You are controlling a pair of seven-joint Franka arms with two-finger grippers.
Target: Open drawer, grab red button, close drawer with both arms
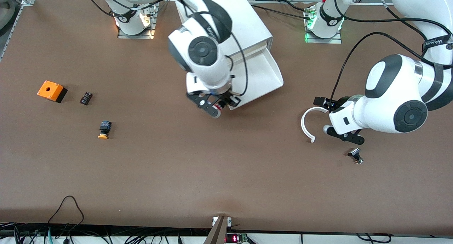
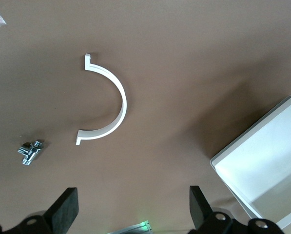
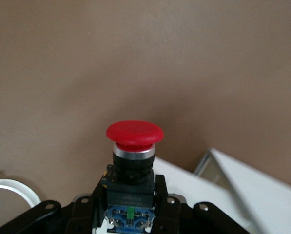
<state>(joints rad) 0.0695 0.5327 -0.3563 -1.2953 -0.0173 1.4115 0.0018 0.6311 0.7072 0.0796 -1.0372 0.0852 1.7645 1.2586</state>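
Observation:
The drawer (image 1: 263, 74) stands pulled out of the white cabinet (image 1: 249, 24), open and bare inside. My right gripper (image 1: 216, 107) is over the drawer's front corner and is shut on the button (image 3: 134, 132). It holds the black-and-blue body, and the red cap points away from the wrist. A drawer wall (image 3: 242, 190) shows beside the button. My left gripper (image 1: 324, 116) is open and empty above the table toward the left arm's end, over a white half ring (image 2: 113, 100). Its black fingers (image 2: 62, 207) are wide apart. The drawer (image 2: 267, 165) shows at that view's edge.
An orange box with a hole (image 1: 52, 91), a small black part (image 1: 85, 98) and an orange-yellow capped button (image 1: 103, 129) lie toward the right arm's end. The half ring (image 1: 307, 125) and a small metal part (image 1: 355, 155) lie near my left gripper.

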